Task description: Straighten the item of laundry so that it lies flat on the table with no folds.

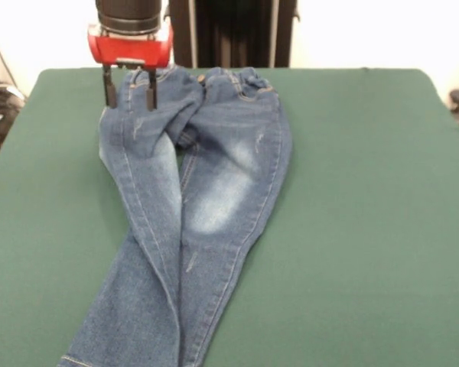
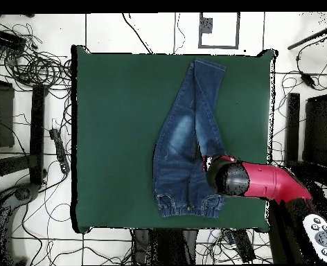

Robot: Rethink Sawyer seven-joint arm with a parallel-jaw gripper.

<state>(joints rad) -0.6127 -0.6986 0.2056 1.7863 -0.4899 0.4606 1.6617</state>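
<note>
One pair of child's blue denim jeans lies on a dark green table, seen from the front and from overhead.

Front view, left to right: bare green felt fills the left side. Next comes the gripper, hanging from a red and black arm at the top edge; its two thin black fingers stand apart, with a clear gap between them, and their tips rest at or just above the denim at the waistband's left end. Whether they touch the cloth cannot be told. They pinch nothing. The jeans follow, waistband toward the far edge and legs running to the near edge, where the cuffs leave the picture. The left leg is folded over at the hip and crosses onto the right leg, so the two legs overlap along most of their length. A faded whitish patch marks the right thigh. Bare felt fills the right side.

Overhead view, left to right: cables lie on the floor, then the table, then the jeans right of its centre with the arm above the waistband corner.
</note>
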